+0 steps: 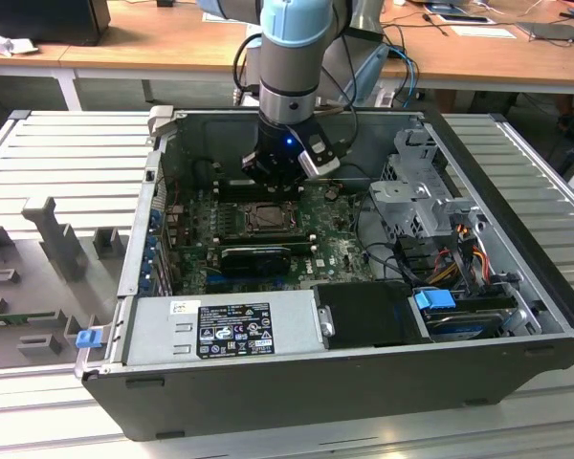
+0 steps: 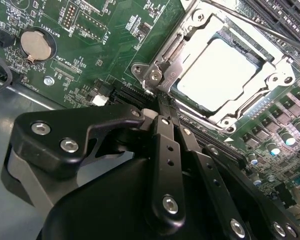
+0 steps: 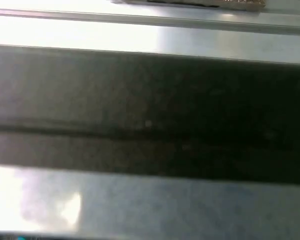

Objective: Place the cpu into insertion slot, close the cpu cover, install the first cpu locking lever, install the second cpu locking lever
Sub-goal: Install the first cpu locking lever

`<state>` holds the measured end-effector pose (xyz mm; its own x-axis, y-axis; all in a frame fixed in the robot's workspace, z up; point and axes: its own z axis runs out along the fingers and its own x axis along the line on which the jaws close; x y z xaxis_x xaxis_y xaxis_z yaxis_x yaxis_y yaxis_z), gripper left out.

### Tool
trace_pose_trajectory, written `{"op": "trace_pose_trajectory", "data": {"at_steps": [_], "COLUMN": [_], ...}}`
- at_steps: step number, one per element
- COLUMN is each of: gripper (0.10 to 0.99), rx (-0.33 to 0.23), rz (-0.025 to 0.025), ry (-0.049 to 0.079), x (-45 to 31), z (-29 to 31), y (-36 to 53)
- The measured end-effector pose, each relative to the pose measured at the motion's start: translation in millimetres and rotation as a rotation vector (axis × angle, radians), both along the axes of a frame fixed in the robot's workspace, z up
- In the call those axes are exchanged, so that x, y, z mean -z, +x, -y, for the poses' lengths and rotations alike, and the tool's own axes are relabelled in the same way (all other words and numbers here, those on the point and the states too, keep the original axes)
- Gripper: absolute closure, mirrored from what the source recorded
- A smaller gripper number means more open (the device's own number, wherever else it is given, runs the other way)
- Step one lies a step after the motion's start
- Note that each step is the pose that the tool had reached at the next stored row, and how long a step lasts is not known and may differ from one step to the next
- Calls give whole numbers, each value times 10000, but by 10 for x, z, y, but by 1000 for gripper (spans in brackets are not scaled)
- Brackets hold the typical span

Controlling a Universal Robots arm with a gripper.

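The cpu (image 2: 225, 75) lies flat in the insertion slot (image 1: 248, 219), its pale top showing bright. The cpu cover (image 2: 197, 18) is down over it as a metal frame around its edges. A thin lever rod (image 2: 270, 31) runs along the far side of the frame. My gripper (image 2: 160, 100) has its black fingers (image 2: 166, 150) together, shut, with nothing seen between them. Their tips are right beside the socket's corner bracket (image 2: 154, 75). In the exterior view the gripper (image 1: 279, 186) hangs low inside the open computer case, just behind the socket.
A black graphics card (image 1: 256, 256) lies in front of the socket. The power supply (image 1: 225, 330) fills the left part of the case's front. A drive cage (image 1: 416, 191) and cables (image 1: 450, 258) sit on the exterior view's right. A coin battery (image 2: 37, 44) and memory slots (image 2: 285, 15) flank the socket.
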<state>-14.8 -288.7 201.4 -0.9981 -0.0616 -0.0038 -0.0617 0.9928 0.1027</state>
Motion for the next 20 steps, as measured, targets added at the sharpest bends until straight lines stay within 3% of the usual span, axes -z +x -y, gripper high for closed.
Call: {"op": "trace_pose_trajectory", "data": {"at_steps": [3,7,20], "gripper": [980,980,980], "rx": [2,0,0], "rz": [4,-1,0], "ry": [29,17,6], "x": [-25,-187,-198], "z": [-1,0,64], "y": [0,0,1]}}
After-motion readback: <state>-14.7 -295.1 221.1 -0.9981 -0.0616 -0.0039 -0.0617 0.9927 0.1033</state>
